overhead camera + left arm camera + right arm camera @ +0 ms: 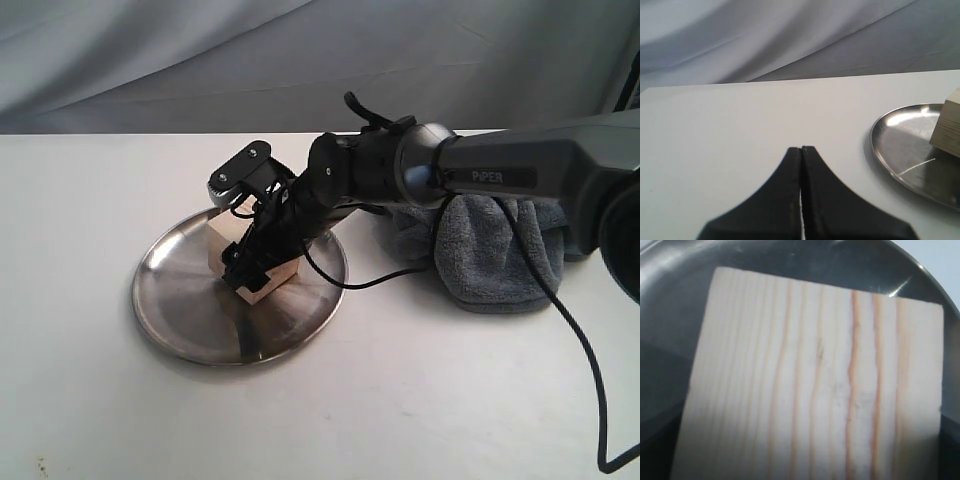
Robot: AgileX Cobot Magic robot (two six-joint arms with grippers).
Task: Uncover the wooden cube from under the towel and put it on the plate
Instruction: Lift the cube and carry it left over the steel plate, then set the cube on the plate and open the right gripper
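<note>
The pale wooden cube [272, 288] sits on the shiny steel plate [190, 312] left of centre. My right gripper [250, 266] reaches across onto the plate with its fingers on either side of the cube, shut on it. From the right wrist the cube's grained face [810, 385] fills the view, with the plate [680, 290] behind it. The blue-grey towel [500, 262] lies bunched to the right of the plate, partly behind the right arm. My left gripper [801, 149] is shut and empty, over bare table, apart from the plate [900, 147] and cube [947, 127].
A white tabletop [420, 400] carries everything. A grey cloth backdrop [200, 60] hangs behind the far edge. A black cable [580, 340] trails from the right arm across the towel and the table's right side.
</note>
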